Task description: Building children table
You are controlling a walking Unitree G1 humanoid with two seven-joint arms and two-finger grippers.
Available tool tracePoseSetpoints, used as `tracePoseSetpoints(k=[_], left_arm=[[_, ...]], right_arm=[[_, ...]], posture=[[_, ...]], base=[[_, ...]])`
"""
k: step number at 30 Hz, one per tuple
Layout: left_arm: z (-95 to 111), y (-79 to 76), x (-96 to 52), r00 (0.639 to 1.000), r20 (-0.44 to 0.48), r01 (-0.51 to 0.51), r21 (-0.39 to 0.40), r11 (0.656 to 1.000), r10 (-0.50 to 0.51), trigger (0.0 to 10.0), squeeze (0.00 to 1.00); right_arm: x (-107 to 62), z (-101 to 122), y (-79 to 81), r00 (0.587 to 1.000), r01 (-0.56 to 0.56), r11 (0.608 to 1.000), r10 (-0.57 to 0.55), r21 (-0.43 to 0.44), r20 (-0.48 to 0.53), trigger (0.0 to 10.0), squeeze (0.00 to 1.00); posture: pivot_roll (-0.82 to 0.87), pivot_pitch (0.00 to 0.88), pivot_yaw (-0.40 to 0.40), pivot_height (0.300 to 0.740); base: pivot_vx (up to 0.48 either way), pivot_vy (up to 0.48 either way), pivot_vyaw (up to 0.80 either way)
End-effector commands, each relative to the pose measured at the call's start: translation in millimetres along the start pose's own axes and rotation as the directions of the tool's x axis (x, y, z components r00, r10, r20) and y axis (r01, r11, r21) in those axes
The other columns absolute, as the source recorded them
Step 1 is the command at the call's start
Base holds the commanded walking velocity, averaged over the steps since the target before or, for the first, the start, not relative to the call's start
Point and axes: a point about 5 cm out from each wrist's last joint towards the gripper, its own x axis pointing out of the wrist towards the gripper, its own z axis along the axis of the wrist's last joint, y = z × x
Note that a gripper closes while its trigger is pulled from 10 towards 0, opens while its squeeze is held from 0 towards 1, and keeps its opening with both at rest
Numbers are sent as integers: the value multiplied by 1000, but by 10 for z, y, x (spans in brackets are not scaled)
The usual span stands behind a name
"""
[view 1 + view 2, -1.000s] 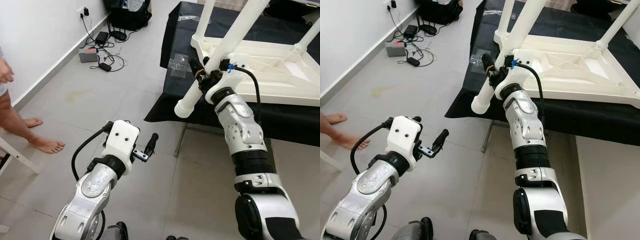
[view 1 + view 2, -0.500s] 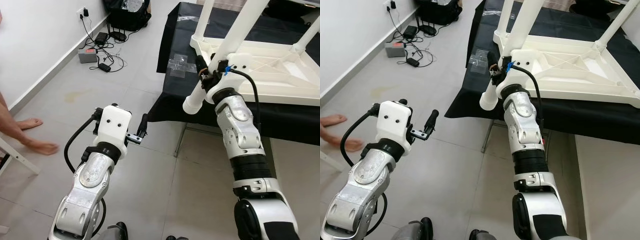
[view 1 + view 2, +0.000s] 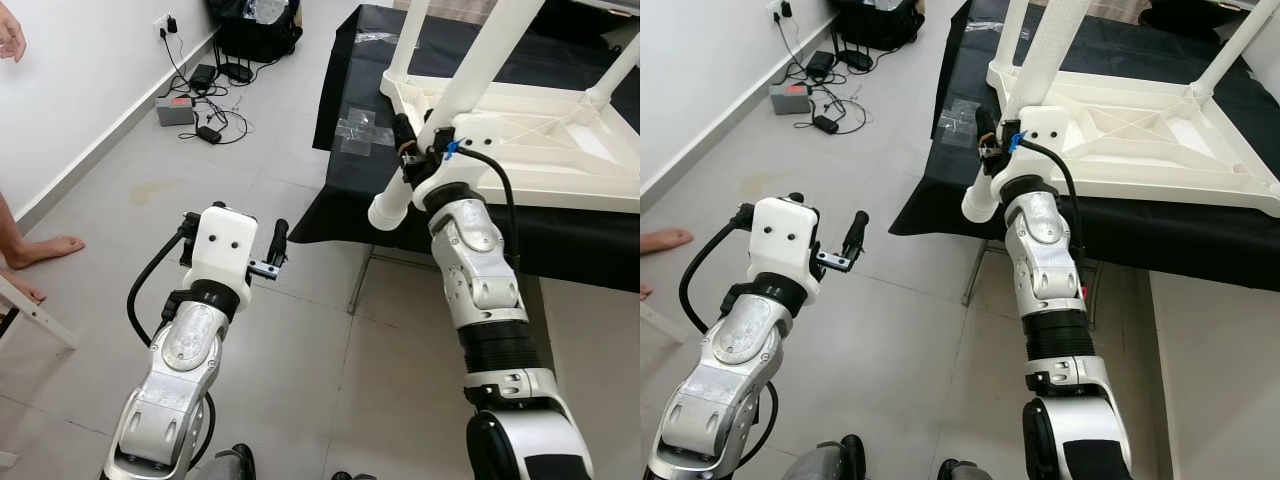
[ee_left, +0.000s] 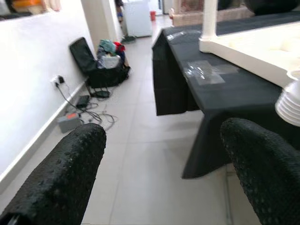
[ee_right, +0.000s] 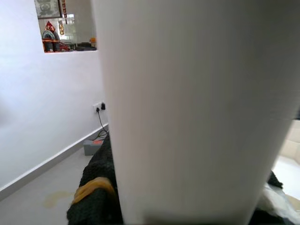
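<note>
Right end effector [image 3: 408, 150] seemingly clamped on table leg [image 3: 455, 95], left end effector [image 3: 272, 250] parted

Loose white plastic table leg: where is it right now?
Gripped in the right gripper, the white plastic table leg slants over the near-left corner of the upturned white tabletop on the black-draped surface.

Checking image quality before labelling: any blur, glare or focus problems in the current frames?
Both eye views: sharp, evenly lit, no glare. Left wrist view: textured black fingers are soft in the foreground, while the black-draped table beyond is reasonably clear. Right wrist view: the white plastic table leg sits too close, a featureless defocused block; background wall is mildly soft.
</note>
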Motion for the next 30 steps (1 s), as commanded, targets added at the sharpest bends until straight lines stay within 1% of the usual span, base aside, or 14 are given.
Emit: tracePoseSetpoints(k=[1, 6, 9, 10, 14, 18, 24, 25, 27, 30], left_arm=[[-9, 3, -5, 1000, -11, -15, 1, 1000, 15, 10000, 0], [20, 26, 22, 1000, 0, -28, 14, 999, 29, 10000, 0], [30, 60, 34, 998, 3, -56, 12, 998, 56, 10000, 0], [34, 92, 35, 996, 5, -86, 12, 996, 86, 10000, 0], [37, 106, 41, 996, 8, -91, 16, 996, 91, 10000, 0], [67, 152, 85, 995, 24, -97, 31, 995, 96, 10000, 0], [95, 239, 141, 991, 41, -131, 31, 991, 130, 10000, 0], [112, 285, 177, 989, 49, -140, 32, 990, 138, 10000, 0], [116, 294, 185, 989, 51, -141, 32, 990, 139, 10000, 0], [129, 317, 204, 988, 55, -143, 34, 989, 141, 10000, 0]], right_arm=[[20, 88, -19, 1000, 3, 1000, -3, -22, 25, 10000, 0], [33, 122, -21, 1000, 5, 1000, -5, -27, 28, 10000, 0], [41, 142, -7, 999, 8, 1000, -7, -27, 32, 10000, 0], [46, 161, 7, 999, 8, 1000, -7, -26, 39, 10000, 0], [46, 169, 20, 999, 7, 1000, -6, -25, 43, 10000, 0], [43, 196, 51, 998, 6, 1000, -4, -28, 59, 10000, 0], [31, 209, 75, 997, 5, 1000, -3, -28, 71, 10000, 0], [28, 208, 76, 997, 9, 1000, -7, -26, 72, 10000, 0], [28, 208, 76, 997, 10, 1000, -8, -25, 73, 10000, 0], [29, 208, 82, 998, 6, 1000, -4, -29, 70, 10000, 0]], posture=[[118, 190, -129, 740], [111, 179, -135, 740], [105, 173, -133, 740], [106, 170, -139, 740], [107, 166, -136, 740], [110, 161, -135, 740], [110, 158, -133, 740], [110, 159, -133, 740], [110, 159, -133, 740], [110, 161, -131, 740]], base=[[0, 0, 0], [0, 0, -94], [0, 0, -800], [0, 0, -800], [0, 0, -800], [0, 0, -691], [0, 0, 0], [0, 0, 0], [0, 0, 0], [262, 0, 0]])
